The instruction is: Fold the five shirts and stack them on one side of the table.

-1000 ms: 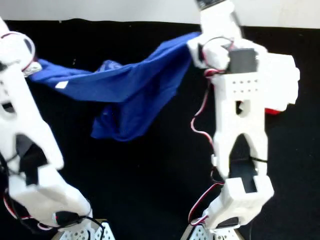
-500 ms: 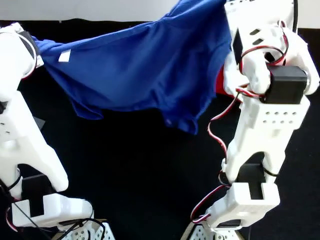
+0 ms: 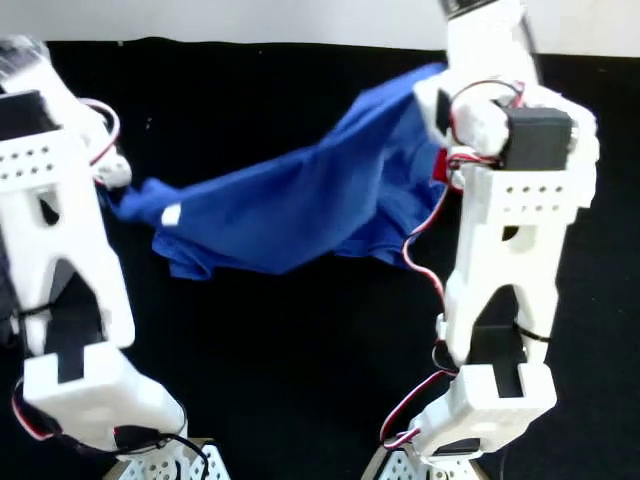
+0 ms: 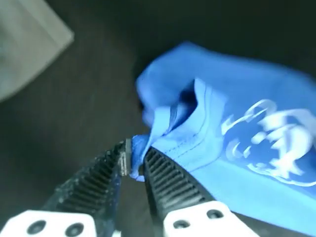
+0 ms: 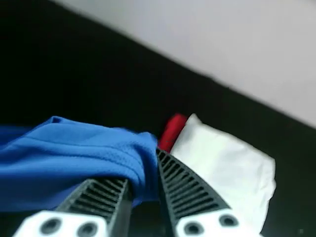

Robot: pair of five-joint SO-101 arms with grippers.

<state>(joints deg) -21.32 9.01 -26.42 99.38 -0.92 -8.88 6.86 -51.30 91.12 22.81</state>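
You are at the spreading step. The blue shirt (image 3: 300,205) hangs in the air between the two arms, above the black table (image 3: 300,380). It is not laid flat, so I judge that no fold has begun on it. Your left gripper (image 4: 134,160) pinches one end of the shirt near a stitched hem, with only a thin bit of cloth between the jaws. Your right gripper (image 5: 143,170) holds the other end, its jaws pressed onto a thicker bunch of fabric. In the high view the right end is higher than the left, and the cloth sags in the middle with some folds under it. The lowest edge may touch the table, but I cannot tell this for sure. The next move probably calls for lowering both ends together while you pull them gently apart, so the shirt lands open and smooth. Be careful with the left pinch, because so little cloth could slip out. The table is covered in plain black and ends at a pale wall (image 5: 222,44) behind. Near the right gripper lies a white folded cloth (image 5: 222,168) with a red cloth (image 5: 173,131) just beside it, which are likely shirts of the stack.
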